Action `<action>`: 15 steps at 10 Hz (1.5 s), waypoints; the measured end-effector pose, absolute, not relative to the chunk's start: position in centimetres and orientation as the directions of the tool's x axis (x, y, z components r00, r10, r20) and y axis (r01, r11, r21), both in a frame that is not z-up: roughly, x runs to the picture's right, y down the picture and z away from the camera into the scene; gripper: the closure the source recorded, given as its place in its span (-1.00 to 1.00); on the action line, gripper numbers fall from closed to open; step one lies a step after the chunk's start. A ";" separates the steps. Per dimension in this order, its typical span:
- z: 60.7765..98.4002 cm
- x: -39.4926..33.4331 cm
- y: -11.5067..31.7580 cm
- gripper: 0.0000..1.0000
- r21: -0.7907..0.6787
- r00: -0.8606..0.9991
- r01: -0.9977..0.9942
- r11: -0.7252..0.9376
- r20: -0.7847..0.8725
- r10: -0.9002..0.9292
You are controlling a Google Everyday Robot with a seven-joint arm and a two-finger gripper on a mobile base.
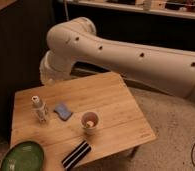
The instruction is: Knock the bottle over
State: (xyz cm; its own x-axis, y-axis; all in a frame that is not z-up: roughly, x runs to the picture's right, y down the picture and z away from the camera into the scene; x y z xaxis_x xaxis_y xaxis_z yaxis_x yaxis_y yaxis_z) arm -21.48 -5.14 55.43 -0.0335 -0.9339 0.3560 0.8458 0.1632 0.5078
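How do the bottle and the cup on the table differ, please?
The bottle is slim and clear with a pale cap; the cup is wider, pinkish-tan and open-topped. The bottle stands near the left edge of the table, the cup nearer the middle. Both stand upright. The gripper is hidden behind the arm.

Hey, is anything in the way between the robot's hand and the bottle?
Nothing visible. The hand is hidden behind the bent arm above the far left edge of the table. The bottle stands upright with only bare wood toward that edge. The blue sponge and the cup sit off to its other side.
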 end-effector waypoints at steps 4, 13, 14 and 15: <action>57.9 -28.9 -7.5 1.00 0.554 -0.102 0.827 0.099 0.322 -0.941; 66.6 -33.0 -3.8 1.00 0.649 -0.530 0.736 -0.195 0.372 -0.763; 66.6 -31.6 -3.9 1.00 0.638 -0.494 0.755 -0.152 0.401 -0.772; 66.3 -30.6 -4.2 1.00 0.630 -0.466 0.767 -0.126 0.410 -0.784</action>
State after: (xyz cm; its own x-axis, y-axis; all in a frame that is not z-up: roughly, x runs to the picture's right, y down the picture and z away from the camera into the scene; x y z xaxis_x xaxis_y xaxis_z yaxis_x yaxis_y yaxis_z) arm -30.64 -4.23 66.32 -0.4663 -0.7837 0.4104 0.7666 -0.1264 0.6295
